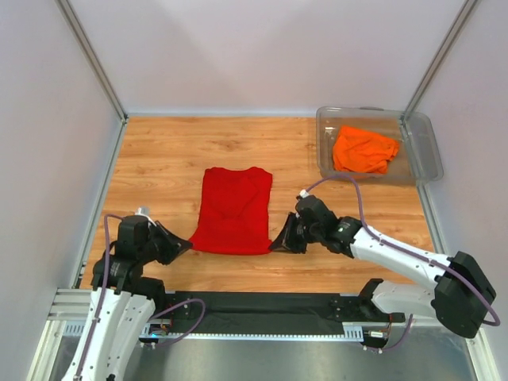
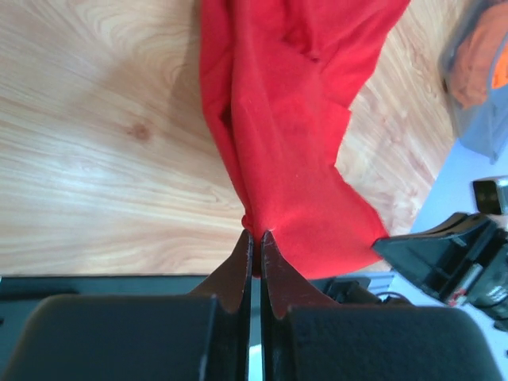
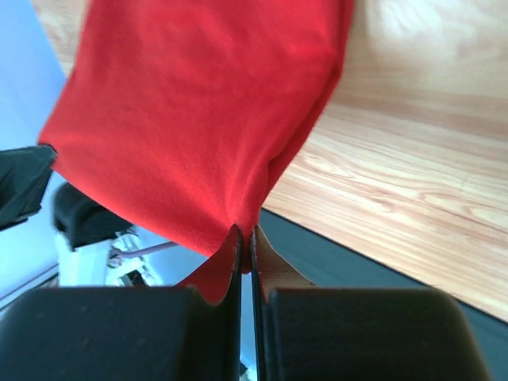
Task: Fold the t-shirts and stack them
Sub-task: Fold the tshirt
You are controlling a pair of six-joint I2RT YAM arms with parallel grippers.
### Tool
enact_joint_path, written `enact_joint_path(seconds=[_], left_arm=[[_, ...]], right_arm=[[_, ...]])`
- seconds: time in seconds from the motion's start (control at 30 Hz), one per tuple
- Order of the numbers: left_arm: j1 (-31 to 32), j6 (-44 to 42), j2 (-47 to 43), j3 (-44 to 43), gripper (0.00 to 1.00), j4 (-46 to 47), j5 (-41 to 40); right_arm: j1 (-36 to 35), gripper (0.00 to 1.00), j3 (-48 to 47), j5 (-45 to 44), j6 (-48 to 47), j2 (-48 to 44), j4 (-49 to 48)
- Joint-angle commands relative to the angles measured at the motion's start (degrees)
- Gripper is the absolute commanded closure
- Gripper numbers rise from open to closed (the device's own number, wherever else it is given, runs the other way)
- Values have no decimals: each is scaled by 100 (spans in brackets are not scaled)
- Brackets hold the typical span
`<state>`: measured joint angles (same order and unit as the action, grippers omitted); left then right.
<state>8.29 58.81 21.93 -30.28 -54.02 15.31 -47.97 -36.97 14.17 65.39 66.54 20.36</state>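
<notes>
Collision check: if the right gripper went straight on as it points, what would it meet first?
The red t-shirt that the right gripper is shut on; beyond it, probably the table top, though depth is unclear.

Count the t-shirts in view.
2. Red shirt at centre, near corners held by left gripper and right gripper; orange shirt in the bin, far right, possibly hiding more.

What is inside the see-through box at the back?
A crumpled orange t-shirt lies inside the see-through box. It covers much of the box's floor, so whatever might be under it cannot be seen.
</notes>
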Motion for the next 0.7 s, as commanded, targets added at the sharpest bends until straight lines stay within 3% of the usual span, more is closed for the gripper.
enact_joint_path(seconds=[0.0, 0.13, 0.3, 0.47, 0.67], left_arm=[[-21, -553, 766, -923, 100, -153, -388], [-21, -861, 2415, -1813, 100, 460, -660], [-99, -1380, 4255, -3077, 100, 1050, -688], [-398, -1740, 6039, -4105, 100, 1639, -267], [-601, -2189, 8062, -5757, 100, 1543, 586]], right_arm=[[383, 100, -862, -21, -535, -55, 1126], [1155, 100, -1943, 296, -1210, 744, 1392], [1834, 100, -3672, 937, -1739, 2484, 1603], [2168, 100, -5283, 1421, -2178, 4231, 2041], [2493, 100, -6488, 1579, -2126, 5157, 2217]])
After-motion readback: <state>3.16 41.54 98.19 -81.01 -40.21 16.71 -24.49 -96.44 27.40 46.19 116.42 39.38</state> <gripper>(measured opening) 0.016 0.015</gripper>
